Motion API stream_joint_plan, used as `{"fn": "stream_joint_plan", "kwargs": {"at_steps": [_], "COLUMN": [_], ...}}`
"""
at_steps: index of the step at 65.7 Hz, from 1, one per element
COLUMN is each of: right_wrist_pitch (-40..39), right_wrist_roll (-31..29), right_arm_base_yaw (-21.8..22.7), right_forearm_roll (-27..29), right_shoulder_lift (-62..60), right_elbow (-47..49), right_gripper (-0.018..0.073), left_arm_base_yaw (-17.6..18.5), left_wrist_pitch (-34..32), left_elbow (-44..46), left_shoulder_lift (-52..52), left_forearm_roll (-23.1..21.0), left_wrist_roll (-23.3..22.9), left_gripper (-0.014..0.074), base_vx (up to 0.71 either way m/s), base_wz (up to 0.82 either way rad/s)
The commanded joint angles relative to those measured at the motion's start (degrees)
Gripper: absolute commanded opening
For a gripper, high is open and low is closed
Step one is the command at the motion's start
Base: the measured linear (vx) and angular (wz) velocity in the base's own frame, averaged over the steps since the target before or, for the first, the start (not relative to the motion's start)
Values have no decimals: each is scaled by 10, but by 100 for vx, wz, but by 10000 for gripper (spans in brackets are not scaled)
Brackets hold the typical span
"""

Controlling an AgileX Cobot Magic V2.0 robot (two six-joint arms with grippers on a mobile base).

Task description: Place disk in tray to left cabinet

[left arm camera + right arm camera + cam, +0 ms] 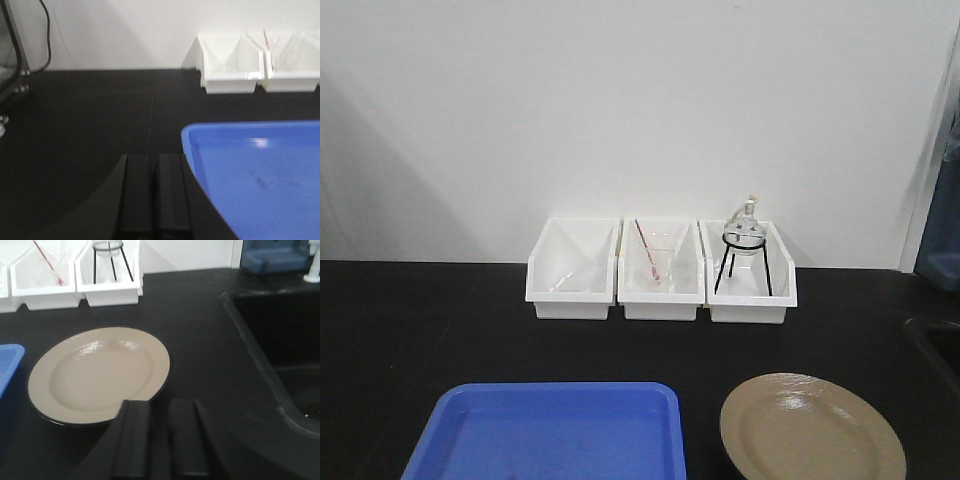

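Observation:
The blue tray (550, 432) lies at the front of the black counter, left of centre, with nothing in it. To its right the tan disk (812, 432) with a black rim rests flat on the counter, apart from the tray. Neither gripper shows in the front view. In the left wrist view my left gripper (154, 165) is nearly shut and empty, just left of the tray's (260, 175) near corner. In the right wrist view my right gripper (160, 410) stands a little open, holding nothing, at the near right rim of the disk (97, 372). The left cabinet is out of view.
Three white bins (660, 270) line the back wall; the right one holds a glass flask on a black tripod (744, 240). A black sink (280, 345) drops away right of the disk. A dark-framed object with a cable (12, 50) stands at the far left.

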State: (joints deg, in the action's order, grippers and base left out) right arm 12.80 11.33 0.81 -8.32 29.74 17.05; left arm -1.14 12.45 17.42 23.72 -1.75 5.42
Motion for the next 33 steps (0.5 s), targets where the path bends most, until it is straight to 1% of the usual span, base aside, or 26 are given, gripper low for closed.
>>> {"fn": "stream_joint_plan", "kwargs": {"at_steps": [1,6,11,16,20,27,30,33], "right_wrist_pitch": [-72,-81,-77,-66,-56,-45,-48,-55], "right_wrist_roll": [5,14,57,80,106,172,196,204], "right_arm_base_yaw": [4,4,4,4,4,4,4,4], "right_forearm_roll": [-3,4,49,83,120,170,181,184], "right_shoulder_lift": [33,56,79,102,127,187,222,254], "right_elbow": [20,20,20,23,30,57,74,91], "right_gripper": [368,433,466,470,470,470,470,470], "left_arm_base_yaw": [-2,-2,-2,-2,-2,-2,-2,-2], "left_wrist_pitch": [-22,-11,-8,-9,-9,-9,-9,-9], "left_elbow": [16,16,16,16,16,16,16,16], "left_shoulder_lift": [20,27,28,28,28,28,28,28], "left_forearm_roll": [0,0,0,0,0,0,0,0], "left_wrist_roll": [-5,-5,-5,-5,-5,-5,-5,-5], "left_gripper": [185,277,358,410,426,429,429,429], "base_vx": [0,0,0,0,0,0,0,0], "base_wz": [0,0,0,0,0,0,0,0]}}
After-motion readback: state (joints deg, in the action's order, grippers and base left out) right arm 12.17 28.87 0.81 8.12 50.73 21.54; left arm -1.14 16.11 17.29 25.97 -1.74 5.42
